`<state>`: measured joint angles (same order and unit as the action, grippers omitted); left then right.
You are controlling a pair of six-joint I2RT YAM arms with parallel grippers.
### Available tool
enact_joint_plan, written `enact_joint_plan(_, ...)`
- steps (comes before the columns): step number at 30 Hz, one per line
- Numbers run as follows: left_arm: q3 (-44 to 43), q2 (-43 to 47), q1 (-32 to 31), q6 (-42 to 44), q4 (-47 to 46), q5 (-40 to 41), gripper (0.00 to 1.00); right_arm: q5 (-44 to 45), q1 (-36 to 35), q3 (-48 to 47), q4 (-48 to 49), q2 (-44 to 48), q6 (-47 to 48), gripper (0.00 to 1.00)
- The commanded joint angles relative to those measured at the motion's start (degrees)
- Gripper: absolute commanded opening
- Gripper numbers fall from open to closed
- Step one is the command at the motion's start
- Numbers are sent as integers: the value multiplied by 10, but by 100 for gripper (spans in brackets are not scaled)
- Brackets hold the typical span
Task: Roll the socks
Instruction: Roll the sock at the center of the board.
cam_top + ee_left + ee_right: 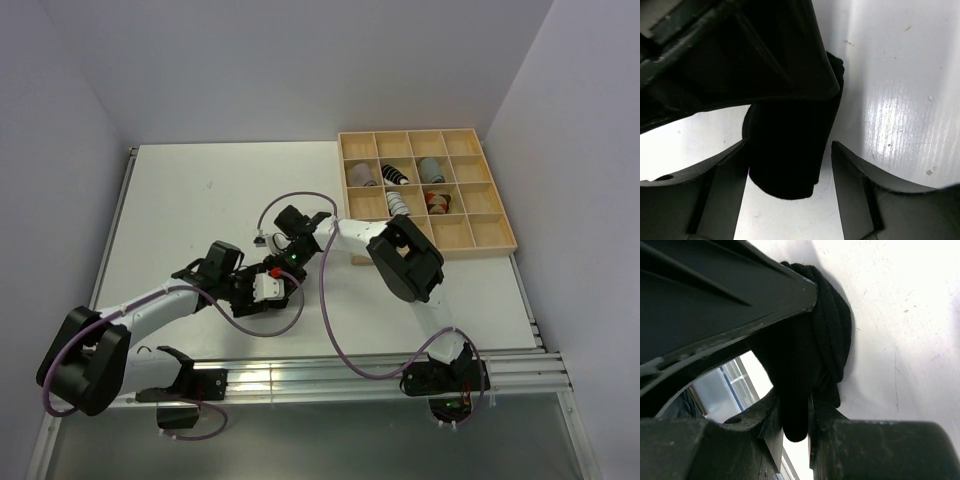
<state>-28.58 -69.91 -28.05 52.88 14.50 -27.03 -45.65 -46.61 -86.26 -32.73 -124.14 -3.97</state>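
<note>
A black sock [827, 335], partly rolled, rests on the white table between my two grippers. My right gripper [795, 405] is shut on one end of it, and the fabric is pinched between the jaws. In the left wrist view the sock [790, 150] hangs between my left gripper's [790, 145] spread jaws. It touches the left finger [715, 195] and stands apart from the right one. In the top view the left gripper [272, 285] and right gripper [292, 250] meet at the table's middle and hide the sock.
A wooden compartment tray [480, 238] stands at the back right and holds several rolled socks, such as a striped one [396, 175] and a grey one [430, 168]. Purple cables [325, 320] loop over the table near the arms.
</note>
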Motion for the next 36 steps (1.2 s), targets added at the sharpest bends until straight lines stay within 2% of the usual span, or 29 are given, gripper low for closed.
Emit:
enact_joint_plan(1, -21, -7, -3, 17, 9, -17, 69, 18, 4, -10, -33, -23, 6, 1)
enact_joint_plan(6, -38, -20, -3, 16, 23, -34, 65, 25, 4, -4, -21, -23, 0, 1)
enact_joint_plan(8, -58, -42, -3, 19, 49, -39, 58, 24, 4, 0, -14, -18, -3, 2)
enact_joint_plan(15, -125, -131, -2, 37, 151, -75, 41, 31, 6, 21, 13, -8, -22, 15)
enact_joint_plan(18, -158, -173, -2, 46, 205, -88, 35, 63, 7, 42, 40, 15, -37, 25)
enact_joint_plan(19, -175, -192, -2, 49, 220, -94, 34, 69, 8, 52, 54, 25, -43, 35)
enact_joint_plan(22, -209, -231, 1, 64, 283, -109, 32, 94, 13, 104, 114, 77, -72, 50)
enact_joint_plan(25, -236, -263, 7, 74, 332, -120, 31, 127, 20, 151, 163, 126, -102, 56)
enact_joint_plan(30, -264, -294, 12, 86, 398, -131, 31, 180, 20, 247, 261, 203, -168, 59)
enact_joint_plan(36, -292, -332, 19, 79, 418, -123, 31, 239, 20, 347, 342, 297, -220, 61)
